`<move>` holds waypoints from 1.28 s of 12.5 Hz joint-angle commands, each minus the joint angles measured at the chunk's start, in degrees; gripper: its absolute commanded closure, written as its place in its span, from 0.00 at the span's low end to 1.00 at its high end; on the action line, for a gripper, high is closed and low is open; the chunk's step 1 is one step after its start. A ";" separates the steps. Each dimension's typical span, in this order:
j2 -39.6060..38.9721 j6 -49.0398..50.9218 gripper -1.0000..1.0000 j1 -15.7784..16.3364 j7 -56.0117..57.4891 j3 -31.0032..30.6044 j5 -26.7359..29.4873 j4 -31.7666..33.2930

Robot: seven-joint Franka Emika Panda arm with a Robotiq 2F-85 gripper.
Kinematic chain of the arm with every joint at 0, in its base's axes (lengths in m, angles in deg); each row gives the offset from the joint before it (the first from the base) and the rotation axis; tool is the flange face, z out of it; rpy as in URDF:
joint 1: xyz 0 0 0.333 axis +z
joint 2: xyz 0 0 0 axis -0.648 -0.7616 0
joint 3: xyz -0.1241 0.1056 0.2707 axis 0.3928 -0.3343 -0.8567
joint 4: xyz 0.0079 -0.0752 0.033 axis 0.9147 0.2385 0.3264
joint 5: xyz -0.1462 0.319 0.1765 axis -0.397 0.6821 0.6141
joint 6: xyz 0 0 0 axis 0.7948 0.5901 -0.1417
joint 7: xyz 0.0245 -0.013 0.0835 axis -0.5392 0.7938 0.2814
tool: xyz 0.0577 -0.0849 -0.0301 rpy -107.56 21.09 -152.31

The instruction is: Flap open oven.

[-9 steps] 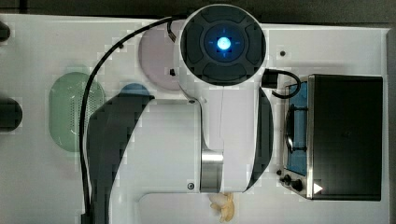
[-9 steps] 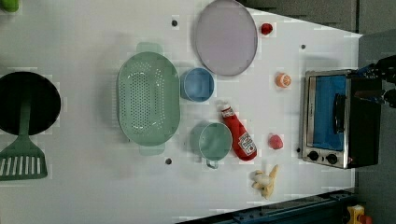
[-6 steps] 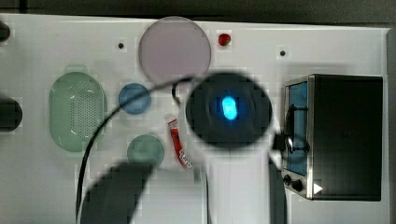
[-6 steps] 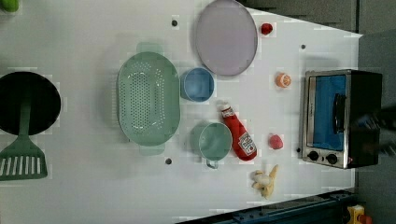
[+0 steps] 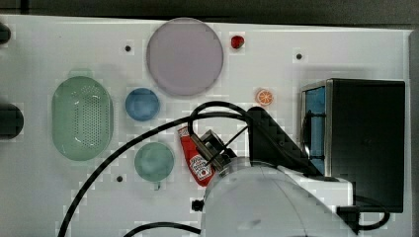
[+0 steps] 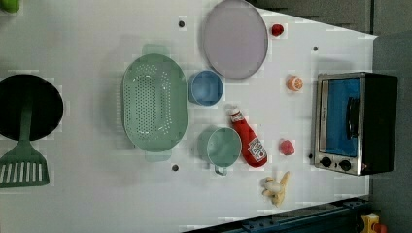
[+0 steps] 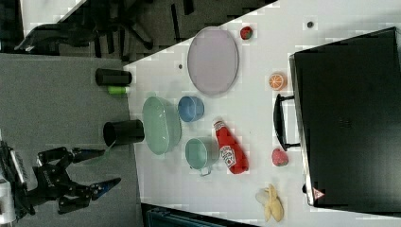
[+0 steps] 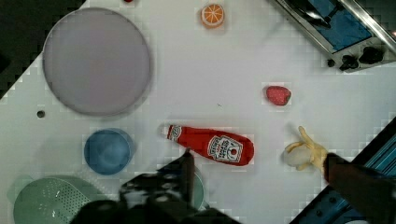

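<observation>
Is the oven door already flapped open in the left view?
No. The oven door stands flush in its silver frame, its bar handle against the blue glass, with nothing folded down onto the table.

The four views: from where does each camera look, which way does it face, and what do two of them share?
Top view: overhead, looking down; the arm's white body covers the lower middle.
Left view: high, looking down at the oven door; no arm.
Right view: behind the oven, looking across the table; the open gripper hangs beyond the table edge.
Wrist view: looking down past the gripper at the ketchup bottle.
Shared: the ketchup bottle and the oven.
</observation>
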 commanded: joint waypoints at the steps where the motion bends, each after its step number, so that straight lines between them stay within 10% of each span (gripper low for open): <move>1: -4.17 0.44 0.43 -0.41 2.21 -0.12 -0.07 1.53; 5: -4.41 0.40 0.82 -0.62 2.53 0.72 -0.11 3.46; 16: -9.40 -22.39 0.82 -2.56 40.71 11.34 -6.11 16.96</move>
